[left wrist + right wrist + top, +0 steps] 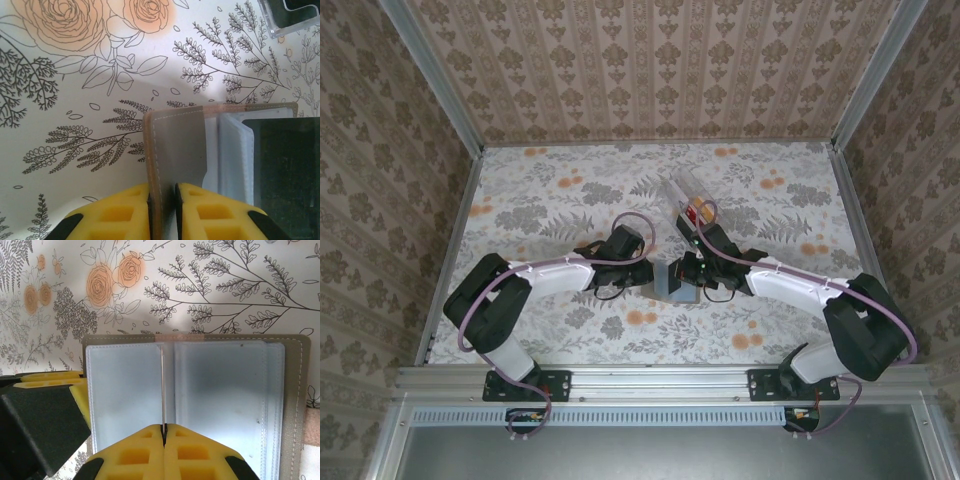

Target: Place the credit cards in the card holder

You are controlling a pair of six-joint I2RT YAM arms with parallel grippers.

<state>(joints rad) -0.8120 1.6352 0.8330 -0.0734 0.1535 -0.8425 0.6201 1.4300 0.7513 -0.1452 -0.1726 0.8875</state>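
The grey-taupe card holder (pixel 670 284) lies open at mid-table between both grippers. In the left wrist view one cover panel of the card holder (pixel 175 150) stands edge-on between my left gripper's (pixel 162 189) yellow fingers, which are part open. In the right wrist view the card holder (pixel 295 405) shows two clear sleeves. My right gripper (pixel 163 426) is shut on a thin credit card (pixel 162 385), seen edge-on, with its far end at the fold between the sleeves. Whether it is inside a sleeve I cannot tell. The left gripper's fingers (pixel 50 377) sit at the holder's left edge.
A clear plastic box (pixel 685 200) stands just behind the holder with red and orange-yellow cards (pixel 692 212) in it; its corner (pixel 290 20) shows in the left wrist view. Patterned walls ring the floral table. The right gripper's black body (pixel 285 170) is close beside the left fingers.
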